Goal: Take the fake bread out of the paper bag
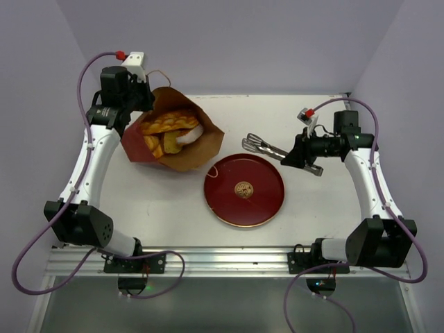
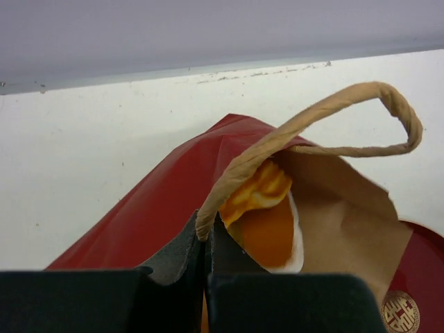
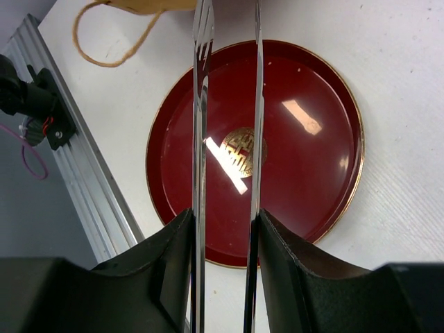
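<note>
Upper left, top view: left hand (image 1: 141, 103) pinched shut on cord handle (image 2: 312, 111), keeping paper bag (image 1: 135, 149) tipped open; fake bread (image 1: 166, 125) inside. Right hand (image 1: 295, 156) holds tongs (image 1: 260, 146) beside centre plate (image 1: 229, 205), likely for reaching in.

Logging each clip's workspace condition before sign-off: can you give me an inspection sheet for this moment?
Surface: white table, a few specks near its far edge.
Job's things: paper bag at far left, mouth tipped open; fake bread inside, none out yet.
Clutter: empty dark-red plate mid-table; metal tongs near it.
End effectors: left end effector shut on the bag's cord handle; right end effector part open, holding the tongs.
Cables: purple cables loop off both arms, away from the bag and plate.
Surroundings: pale lilac walls; metal rail at the near edge.
</note>
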Robot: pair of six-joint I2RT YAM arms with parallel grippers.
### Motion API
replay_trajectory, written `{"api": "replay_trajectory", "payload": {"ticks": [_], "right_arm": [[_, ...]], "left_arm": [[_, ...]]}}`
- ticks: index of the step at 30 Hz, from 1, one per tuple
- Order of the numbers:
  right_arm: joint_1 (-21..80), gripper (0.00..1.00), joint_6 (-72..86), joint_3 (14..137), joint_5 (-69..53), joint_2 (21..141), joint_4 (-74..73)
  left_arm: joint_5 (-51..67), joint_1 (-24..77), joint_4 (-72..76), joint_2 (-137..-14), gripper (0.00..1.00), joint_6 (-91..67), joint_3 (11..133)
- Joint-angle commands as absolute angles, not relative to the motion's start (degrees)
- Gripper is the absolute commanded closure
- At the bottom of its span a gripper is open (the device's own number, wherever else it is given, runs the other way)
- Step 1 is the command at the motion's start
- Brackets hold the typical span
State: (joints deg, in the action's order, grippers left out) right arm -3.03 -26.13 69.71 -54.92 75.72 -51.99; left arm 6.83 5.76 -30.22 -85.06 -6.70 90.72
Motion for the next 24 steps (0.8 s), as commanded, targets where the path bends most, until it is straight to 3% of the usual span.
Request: {"api": "replay_trajectory", "payload": {"ticks": [1,10,17,24], "right_arm": [[-2.11,0.57,-28.30,72.69,-55.29,74.80,-53.61],[0.52,0.57,-31.81,72.68,-54.67,74.53,-57.37],[14.91,0.57,-33.49,75.06,-47.04,70.40,-58.10],[20.38,0.57,-35.24,83.04,-41.06,71.54,-58.88]], "left_arm": [[7.90,5.71,-22.33,-83.85,1.00,-5.53,94.32],[10.63,5.80,-16.35,-74.98,1.00,-6.68,76.48],[16.16,6.24,-14.94,-69.53,1.00,-7.56,65.32],[19.07,6.42,-13.97,-65.31,1.00,-8.70,60.21]]}}
